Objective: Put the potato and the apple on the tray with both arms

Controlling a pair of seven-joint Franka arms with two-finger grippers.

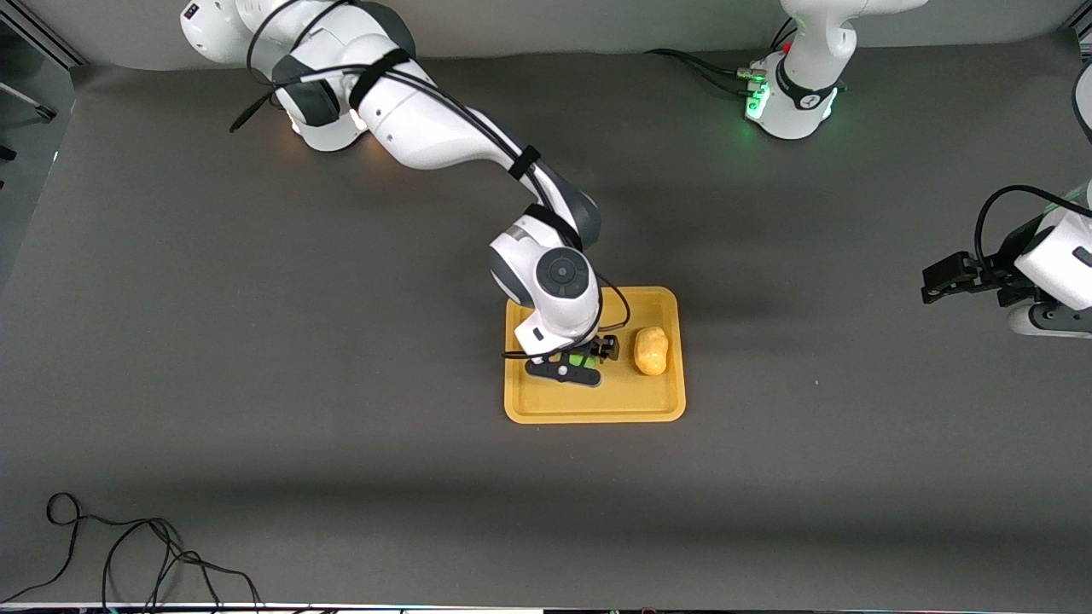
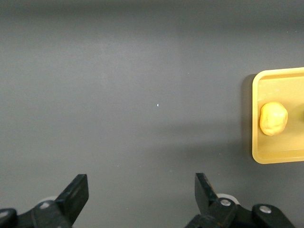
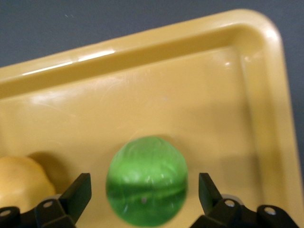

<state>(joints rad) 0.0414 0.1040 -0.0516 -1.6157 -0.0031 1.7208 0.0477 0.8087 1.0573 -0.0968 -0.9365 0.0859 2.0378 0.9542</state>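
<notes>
The orange-yellow tray (image 1: 597, 401) lies mid-table. The potato (image 1: 651, 350) lies on it toward the left arm's end. The green apple (image 1: 583, 360) lies on the tray beside the potato, mostly hidden under my right gripper (image 1: 578, 365). In the right wrist view the right gripper (image 3: 143, 184) is open around the apple (image 3: 147, 180), with a gap on each side, and the potato (image 3: 19, 183) and tray (image 3: 166, 95) show too. My left gripper (image 1: 938, 281) is open and empty over bare table at the left arm's end; its wrist view (image 2: 141, 184) shows the potato (image 2: 273, 118) on the tray (image 2: 280, 154).
A black cable (image 1: 128, 554) lies on the table near the front camera at the right arm's end. The right arm's base (image 1: 324, 128) and the left arm's base (image 1: 793, 102) stand along the table's top edge. A dark grey mat covers the table.
</notes>
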